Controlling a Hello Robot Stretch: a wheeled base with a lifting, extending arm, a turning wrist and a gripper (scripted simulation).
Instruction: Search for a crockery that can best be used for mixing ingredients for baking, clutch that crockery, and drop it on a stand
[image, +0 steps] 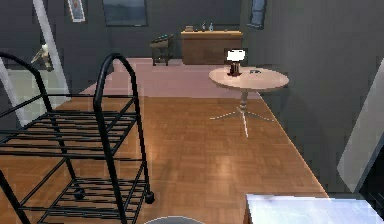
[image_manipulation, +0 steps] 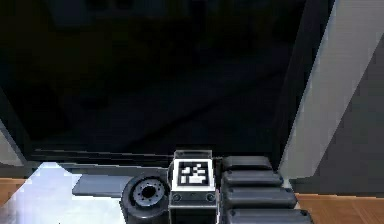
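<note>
Forward view shows wire cart (image: 75, 130), round table (image: 248, 78); gripper (image_manipulation: 148, 197) below dark window (image_manipulation: 150, 70).

A black wire cart (image: 75, 140) crowds the forward view's left. Bare wooden floor (image: 200, 140) runs open down the middle, reaching a round table (image: 248, 78) at the right. In the arm side view, a dark pane (image_manipulation: 150, 70) stands close.

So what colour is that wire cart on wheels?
Black. The wire cart shows best in the forward view, at its left.
</note>
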